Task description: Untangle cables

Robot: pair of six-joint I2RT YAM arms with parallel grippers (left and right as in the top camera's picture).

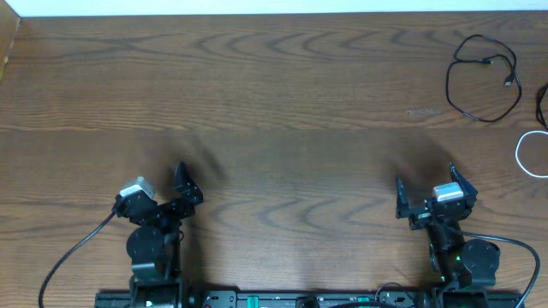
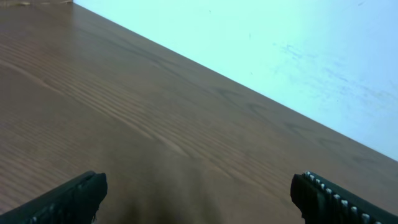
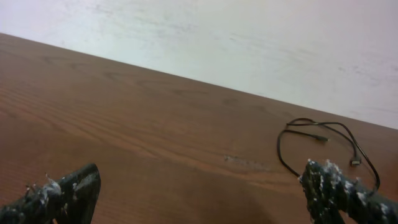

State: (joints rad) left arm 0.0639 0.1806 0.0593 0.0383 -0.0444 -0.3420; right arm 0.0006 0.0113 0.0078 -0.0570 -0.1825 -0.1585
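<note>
A thin black cable (image 1: pixel 484 79) lies in a loose loop at the far right of the table, both small plugs inside the loop. It also shows in the right wrist view (image 3: pixel 323 144), ahead and to the right of the fingers. A white cable (image 1: pixel 529 154) curls at the right edge, partly cut off. A short black piece (image 1: pixel 542 101) shows at the edge above it. My left gripper (image 1: pixel 187 186) is open and empty near the front left. My right gripper (image 1: pixel 428 192) is open and empty near the front right, well short of the cables.
The wooden table (image 1: pixel 274 111) runs to a pale wall at the back. Thin black wires (image 1: pixel 73 257) trail from both grippers, outward and down toward the front edge. A faint scuff (image 1: pixel 424 111) marks the wood left of the black cable.
</note>
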